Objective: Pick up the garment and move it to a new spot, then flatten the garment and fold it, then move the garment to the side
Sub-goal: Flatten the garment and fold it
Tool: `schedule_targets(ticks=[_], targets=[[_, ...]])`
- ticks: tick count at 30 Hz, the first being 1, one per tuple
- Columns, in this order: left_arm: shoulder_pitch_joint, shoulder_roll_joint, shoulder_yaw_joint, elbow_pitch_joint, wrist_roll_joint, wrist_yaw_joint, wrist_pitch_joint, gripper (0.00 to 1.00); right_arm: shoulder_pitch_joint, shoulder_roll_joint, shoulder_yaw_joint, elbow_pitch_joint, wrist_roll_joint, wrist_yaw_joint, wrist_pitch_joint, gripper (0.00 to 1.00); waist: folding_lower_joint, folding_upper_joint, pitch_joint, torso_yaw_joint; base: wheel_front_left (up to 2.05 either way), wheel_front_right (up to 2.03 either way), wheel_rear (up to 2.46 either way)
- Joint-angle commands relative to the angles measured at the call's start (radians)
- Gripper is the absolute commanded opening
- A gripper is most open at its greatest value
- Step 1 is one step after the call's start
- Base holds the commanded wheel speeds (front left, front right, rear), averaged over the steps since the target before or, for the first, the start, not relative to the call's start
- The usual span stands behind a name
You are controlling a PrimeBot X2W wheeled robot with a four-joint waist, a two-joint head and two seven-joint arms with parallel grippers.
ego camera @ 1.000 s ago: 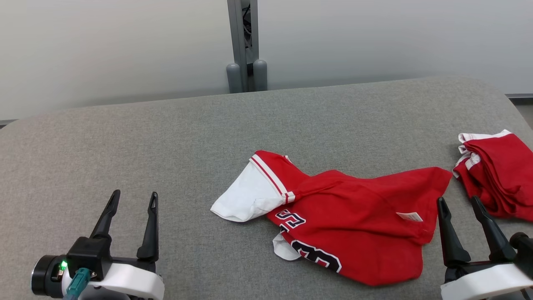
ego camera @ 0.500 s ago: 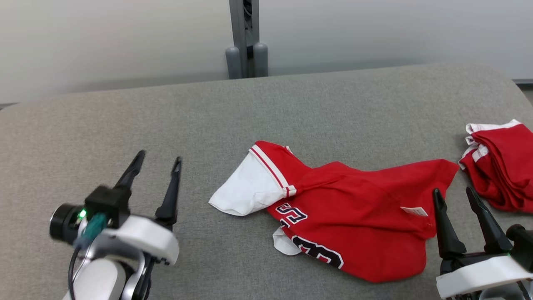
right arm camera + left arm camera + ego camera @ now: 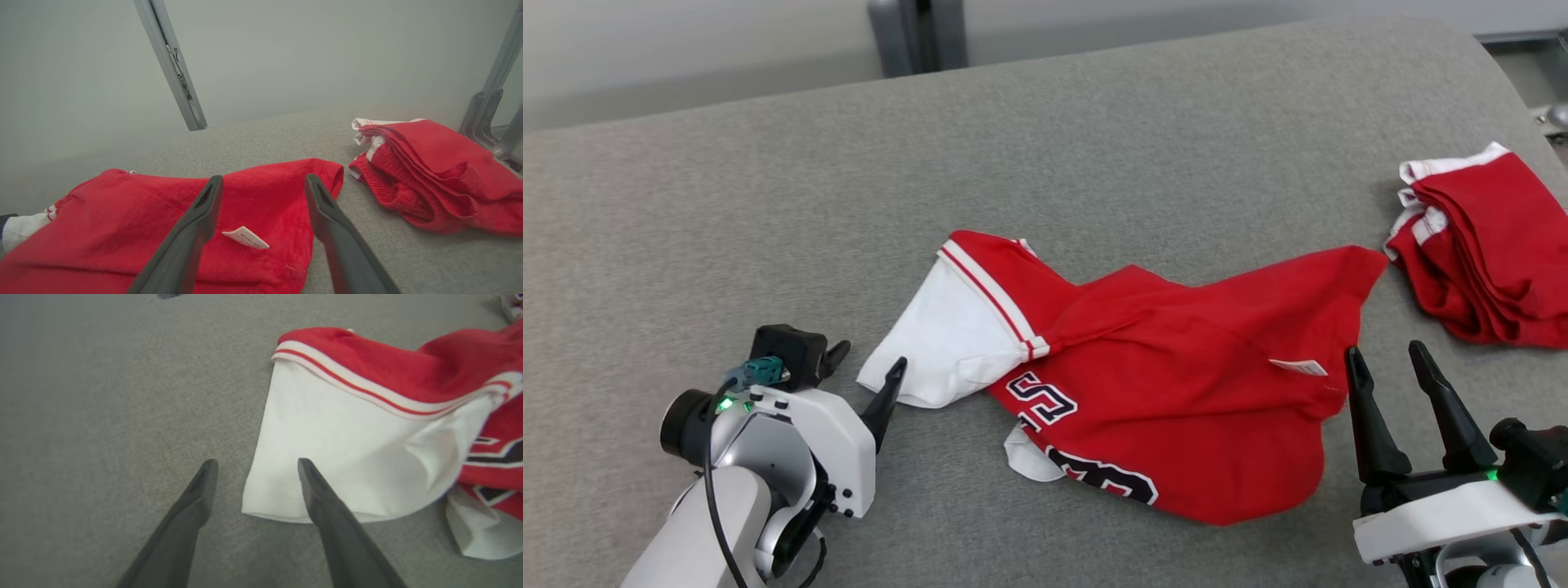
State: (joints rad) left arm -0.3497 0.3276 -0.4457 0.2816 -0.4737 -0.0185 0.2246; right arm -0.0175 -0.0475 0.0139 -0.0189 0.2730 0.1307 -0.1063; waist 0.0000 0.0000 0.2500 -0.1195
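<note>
Nearest the robot, the left gripper (image 3: pixel 870 357) has its two fingers spread wide, straddling a corner of the white sleeve (image 3: pixel 939 343). In the left wrist view one finger lies over the sleeve's near edge and the other over the bare table (image 3: pixel 727 204) (whether either touches I cannot tell). The right gripper (image 3: pixel 1385 349) is also spread wide and empty. Its tips are just beside the right hem of the red jersey (image 3: pixel 1176 384), near a small white label (image 3: pixel 1297 367) sewn there.

The jersey lies crumpled in the middle of the table, with the sleeve to the left, dark numerals outlined in white on its near side, and a point of red cloth reaching right. Beyond that point, across a strip of bare surface, a folded stack of red-and-white garments (image 3: pixel 1478 245) sits close to the table's right edge and crowds that side. Left of the jersey and behind it, the grey woven surface is open up to the rounded far edge. Past that edge stand a grey upright post (image 3: pixel 915 37) and a pale wall (image 3: pixel 645 49). The right wrist view also shows metal brackets (image 3: pixel 484 118) off the table's right end.
</note>
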Motion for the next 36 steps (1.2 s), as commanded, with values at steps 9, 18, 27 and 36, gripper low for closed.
schedule_targets(ticks=[9,18,27,36], targets=[[-0.018,0.005,-0.028,0.063,-0.035,-0.047,0.040,0.00,-0.012,-0.005,-0.054,0.086,0.003,0.000,-0.027,1.00,0.0000,0.0000,0.045,-0.044,0.00,0.00,0.00],[-0.030,0.016,-0.030,0.018,-0.030,-0.035,0.029,0.00,-0.057,-0.005,-0.037,0.234,-0.019,0.000,0.017,1.00,0.0000,0.0000,0.051,-0.020,0.00,0.00,0.00],[-0.058,0.012,-0.034,0.008,-0.022,-0.033,0.003,0.00,-0.152,-0.007,0.026,0.389,-0.006,0.000,-0.007,0.00,0.0000,0.0000,0.067,0.005,0.00,0.00,0.00],[-0.054,0.015,0.019,-0.066,-0.042,-0.006,-0.097,0.00,-0.173,-0.006,-0.019,0.309,-0.027,0.000,-0.088,0.00,0.0000,0.0000,0.050,0.000,0.00,0.00,0.00]])
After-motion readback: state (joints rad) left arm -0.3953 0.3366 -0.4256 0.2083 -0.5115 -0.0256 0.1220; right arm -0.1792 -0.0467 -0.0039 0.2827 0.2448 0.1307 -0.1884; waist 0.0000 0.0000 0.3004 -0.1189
